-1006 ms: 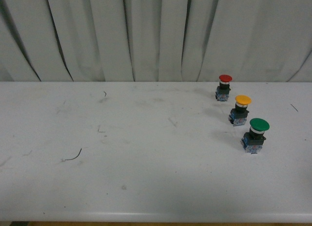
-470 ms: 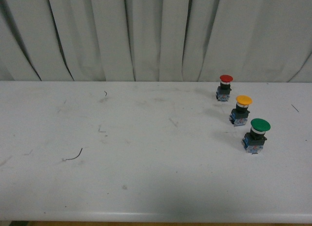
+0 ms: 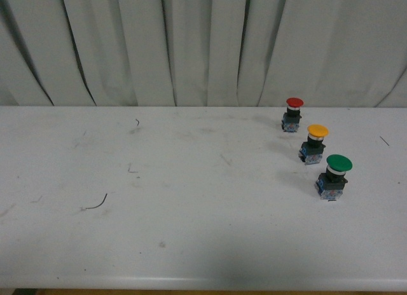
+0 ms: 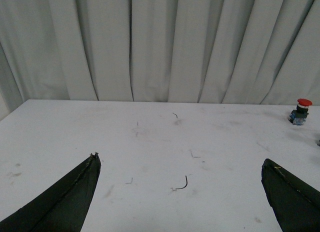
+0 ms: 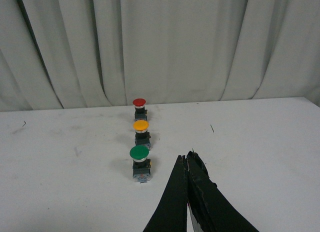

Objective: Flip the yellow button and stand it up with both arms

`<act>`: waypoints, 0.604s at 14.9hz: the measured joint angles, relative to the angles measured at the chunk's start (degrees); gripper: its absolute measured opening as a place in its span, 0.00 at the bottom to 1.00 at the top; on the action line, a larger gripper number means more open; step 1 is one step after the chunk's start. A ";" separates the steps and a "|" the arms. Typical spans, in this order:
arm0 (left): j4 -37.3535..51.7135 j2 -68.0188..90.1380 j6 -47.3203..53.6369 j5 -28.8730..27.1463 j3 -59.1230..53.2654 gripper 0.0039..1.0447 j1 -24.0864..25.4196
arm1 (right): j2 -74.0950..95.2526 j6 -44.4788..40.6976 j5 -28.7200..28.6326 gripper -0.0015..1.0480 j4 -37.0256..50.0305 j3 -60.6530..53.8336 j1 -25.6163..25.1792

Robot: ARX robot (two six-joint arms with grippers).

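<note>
Standing upright, yellow button point(image 5: 141, 125) sits beyond clenched right claw point(image 5: 187, 158); left claw point(image 4: 180, 164) released.

- The yellow button point(image 3: 316, 142) is boxed in along a diagonal row: the red button point(image 3: 292, 113) stands near it at 11 o'clock, the green button point(image 3: 335, 176) near it at 5 o'clock, with only slim gaps between.
- Its 9 o'clock and 3 o'clock sides are left open, so bare table point(image 3: 191, 244) can be crossed there.
- The whole left and middle of the table is free, only a thin curled wire scrap point(image 3: 95, 203) is lying flat at about 8 o'clock from centre.
- At 12 o'clock the far edge is closed off by a curtain point(image 3: 203, 47).
</note>
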 joint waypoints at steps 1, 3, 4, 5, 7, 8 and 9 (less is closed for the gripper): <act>0.00 0.00 0.00 0.00 0.00 0.94 0.00 | -0.72 0.00 0.02 0.02 -0.39 -0.20 0.00; 0.00 0.00 0.02 0.00 0.00 0.94 0.00 | -2.19 0.00 0.00 0.02 -1.38 -0.72 0.00; 0.00 0.00 0.02 0.00 0.00 0.94 0.00 | -3.08 0.02 0.02 0.02 0.28 -1.92 0.00; 0.00 0.00 0.00 -0.02 0.00 0.94 0.00 | -4.02 0.00 0.02 0.02 -1.55 -2.23 0.00; 0.00 0.00 0.00 -0.07 0.00 0.94 0.00 | -13.40 0.00 0.04 0.02 -12.72 -2.21 0.00; -0.02 0.00 0.02 0.02 0.00 0.94 0.00 | -14.86 -0.02 -0.04 0.02 -11.19 -2.01 0.00; 0.04 0.00 0.02 0.00 0.00 0.94 0.00 | -14.84 -0.02 0.00 0.02 -12.70 -2.21 0.00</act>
